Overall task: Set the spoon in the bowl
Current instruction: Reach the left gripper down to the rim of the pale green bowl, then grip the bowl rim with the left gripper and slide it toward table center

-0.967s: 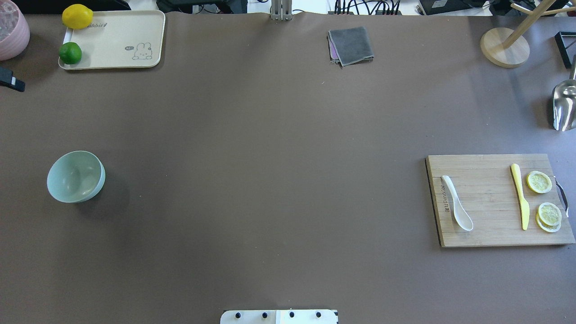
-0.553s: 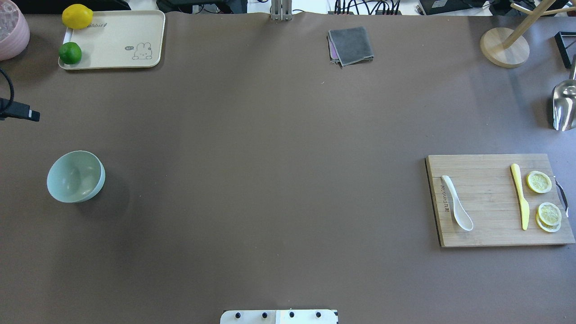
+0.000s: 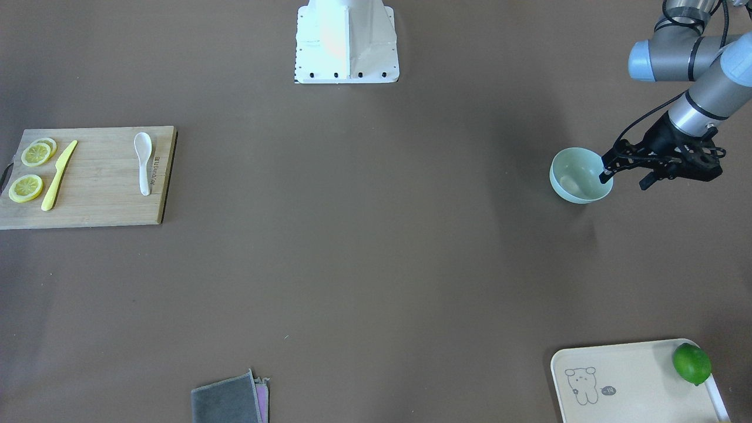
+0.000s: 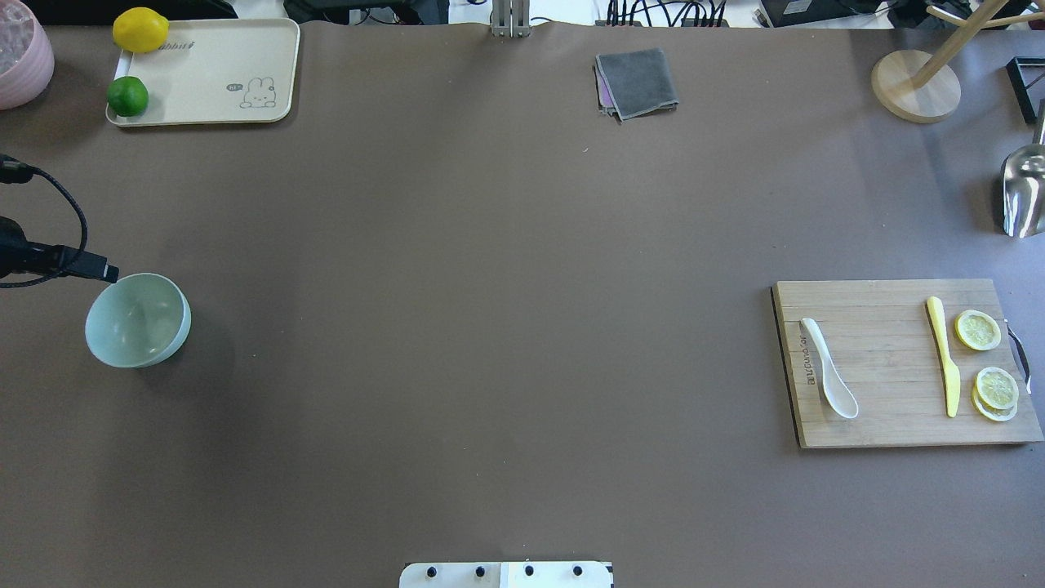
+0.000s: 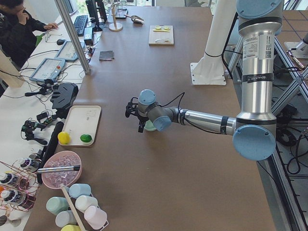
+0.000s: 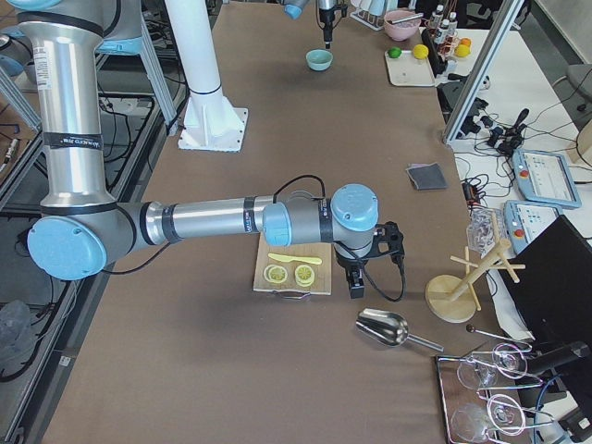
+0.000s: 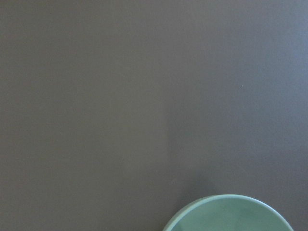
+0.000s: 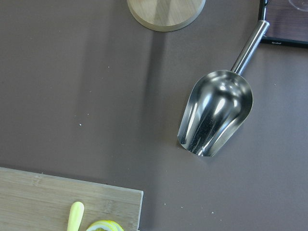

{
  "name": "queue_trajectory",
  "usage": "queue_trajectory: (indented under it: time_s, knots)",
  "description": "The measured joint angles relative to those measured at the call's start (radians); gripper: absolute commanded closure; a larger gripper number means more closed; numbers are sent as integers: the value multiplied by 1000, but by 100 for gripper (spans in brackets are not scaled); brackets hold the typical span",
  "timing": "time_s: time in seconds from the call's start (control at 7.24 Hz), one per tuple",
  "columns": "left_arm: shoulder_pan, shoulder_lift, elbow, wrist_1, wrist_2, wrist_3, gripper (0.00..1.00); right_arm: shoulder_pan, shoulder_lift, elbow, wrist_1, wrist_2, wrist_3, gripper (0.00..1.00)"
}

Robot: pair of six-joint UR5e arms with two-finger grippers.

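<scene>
The white spoon (image 4: 829, 367) lies on a wooden cutting board (image 4: 890, 429) at the right of the overhead view, scoop toward the robot; it also shows in the front view (image 3: 143, 161). The mint-green bowl (image 4: 137, 320) stands empty at the left, and shows in the front view (image 3: 580, 175). My left gripper (image 3: 624, 179) is open at the bowl's outer side, with one fingertip (image 4: 106, 272) at the rim. My right gripper (image 6: 356, 277) shows only in the right side view, beyond the board's far edge; I cannot tell whether it is open or shut.
A yellow knife (image 4: 943, 355) and lemon slices (image 4: 978, 330) share the board. A metal scoop (image 8: 216, 113) and a wooden stand (image 4: 914, 86) are at the far right. A cream tray (image 4: 212, 57) with a lime and a lemon is at the far left, and a grey cloth (image 4: 637, 82) at the far middle.
My left gripper has come in from the left edge and moved toward the robot's side, up to the bowl's rim. The spoon and the bowl have not moved.
</scene>
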Motion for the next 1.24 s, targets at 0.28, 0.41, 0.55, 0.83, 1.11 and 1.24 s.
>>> queue_trajectory:
  time_s: [0.28,0.41,0.55,0.83,1.11,1.24]
  knots:
    - [23,3,11,0,1,2,3,0,3,-8,0,0,0,0]
    - [32,3,23,-1,-1,3,8,0,3,-12,0,0,0,0]
    - [39,4,37,-4,-2,5,54,0,4,-17,-1,0,0,0]
    - [51,11,55,-11,-4,4,100,0,4,-23,-1,0,0,0]
    - [54,15,56,-13,-9,2,100,0,6,-28,-1,1,0,0]
    - [55,16,53,-14,-13,-3,100,0,7,-29,-1,1,1,0]
